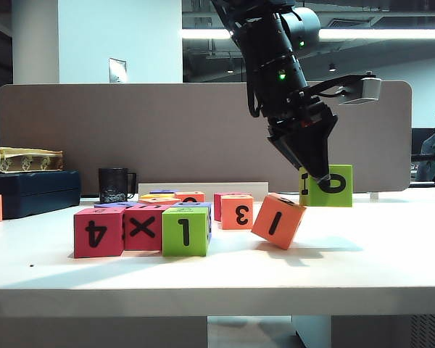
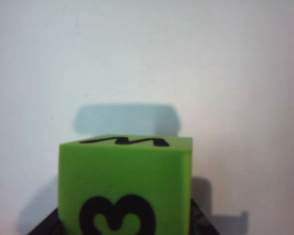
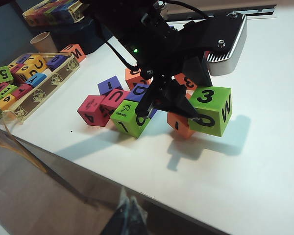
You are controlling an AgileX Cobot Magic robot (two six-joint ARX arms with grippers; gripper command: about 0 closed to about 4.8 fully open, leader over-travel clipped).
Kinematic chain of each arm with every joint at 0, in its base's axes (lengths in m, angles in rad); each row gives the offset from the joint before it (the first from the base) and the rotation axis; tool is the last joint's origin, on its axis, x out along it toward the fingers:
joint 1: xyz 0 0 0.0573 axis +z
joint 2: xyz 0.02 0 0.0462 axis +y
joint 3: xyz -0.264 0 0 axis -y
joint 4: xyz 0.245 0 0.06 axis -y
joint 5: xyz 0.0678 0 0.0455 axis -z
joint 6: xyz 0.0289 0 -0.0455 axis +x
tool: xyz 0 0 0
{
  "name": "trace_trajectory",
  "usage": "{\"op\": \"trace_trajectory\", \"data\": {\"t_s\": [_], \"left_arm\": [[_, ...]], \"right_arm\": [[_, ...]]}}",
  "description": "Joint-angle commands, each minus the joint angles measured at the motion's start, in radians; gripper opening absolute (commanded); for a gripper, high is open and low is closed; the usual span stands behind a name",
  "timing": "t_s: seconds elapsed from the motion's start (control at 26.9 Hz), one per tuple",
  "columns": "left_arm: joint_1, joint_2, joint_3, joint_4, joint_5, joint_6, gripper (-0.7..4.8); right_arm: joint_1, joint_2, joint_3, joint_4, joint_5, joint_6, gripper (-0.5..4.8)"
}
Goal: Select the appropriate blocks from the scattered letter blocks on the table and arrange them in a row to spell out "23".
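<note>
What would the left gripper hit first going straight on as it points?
Held by the left gripper, the lime-green cube likely meets bare table first; tilted orange cube close by, depth unclear.

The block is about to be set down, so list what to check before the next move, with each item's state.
1. Left hand gripping the lime-green block: ok.
2. Lime-green block lifted off the table: ok, judging by its offset shadow.
3. Orange block lying flat: not ok, tilted.
4. A "2" face ready: cannot tell.
5. Right hand away from the blocks, off the table's front edge: ok; shut, holding nothing.
</note>
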Motion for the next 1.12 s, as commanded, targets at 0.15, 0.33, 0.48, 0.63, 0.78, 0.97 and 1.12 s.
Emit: {"op": "trace_trajectory", "data": {"t_s": [0.15,0.33,0.48,0.63,0.78,0.97,1.12], "left_arm": [[-0.005,-0.013,0.001,0.021,-0.149,0.011,2.65],[-0.01,-0.019,0.001,0.026,-0.161,0.011,2.64],[-0.02,-0.032,0.001,0.032,-0.161,0.011,2.64],[-0.024,-0.047,0.001,0.035,-0.159,0.011,2.64],[-0.024,-0.05,0.001,0.02,-0.089,0.011,2.63],[-0.017,-0.044,0.0,-0.006,0.013,0.044,2.63],[-0.014,-0.035,0.0,0.003,0.016,0.126,2.24]], "right_arm": [[0.0,0.001,0.004,0.005,0.001,-0.002,-0.01],[0.0,0.001,0.004,0.004,0.001,-0.002,-0.01],[0.0,0.001,0.004,-0.008,0.001,-0.002,-0.01],[0.0,0.001,0.004,-0.015,0.001,-0.002,-0.01],[0.0,0.001,0.004,-0.015,0.001,-0.002,-0.01],[0.0,0.001,0.004,-0.014,-0.003,-0.002,-0.01],[0.0,0.001,0.004,-0.014,-0.003,-0.002,-0.01]]}}
